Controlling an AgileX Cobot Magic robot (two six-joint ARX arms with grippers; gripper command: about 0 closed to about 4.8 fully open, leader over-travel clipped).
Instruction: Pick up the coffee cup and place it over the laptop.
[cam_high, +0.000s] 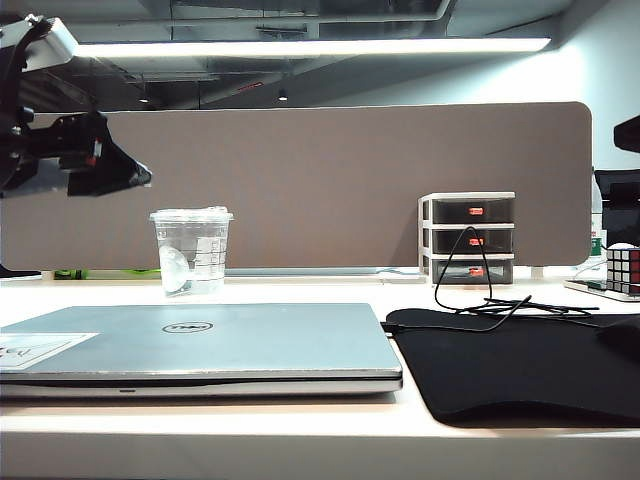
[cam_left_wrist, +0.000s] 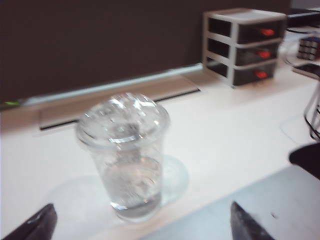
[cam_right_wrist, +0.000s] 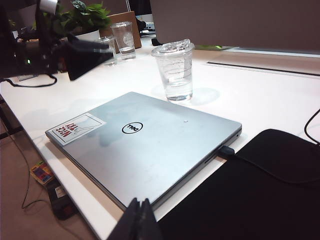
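The left gripper's (cam_left_wrist: 140, 225) two dark fingertips (cam_left_wrist: 35, 225) stand wide apart with nothing between them, one on each side of the coffee cup (cam_left_wrist: 125, 160), which sits ahead of them untouched. From the exterior view that gripper (cam_high: 135, 178) hangs in the air up and to the left of the cup, nose pointing toward it, its black arm reaching in from the left edge.

The right gripper (cam_right_wrist: 141, 220) has its two fingers pressed together, holding nothing, poised in the air off to the right of the laptop (cam_right_wrist: 145, 145).

The coffee cup (cam_high: 191, 252) stands upright on the white desk (cam_high: 330, 290), lid on, just behind the closed laptop (cam_high: 200, 345) and apart from it. The laptop lies flat, Dell logo (cam_high: 186, 327) up, a white sticker (cam_high: 40, 350) at one corner. Beside it lies a black mouse mat (cam_high: 510, 365), with a cable (cam_high: 470, 270) trailing toward a small drawer unit (cam_high: 468, 238) at the partition (cam_high: 330, 180).
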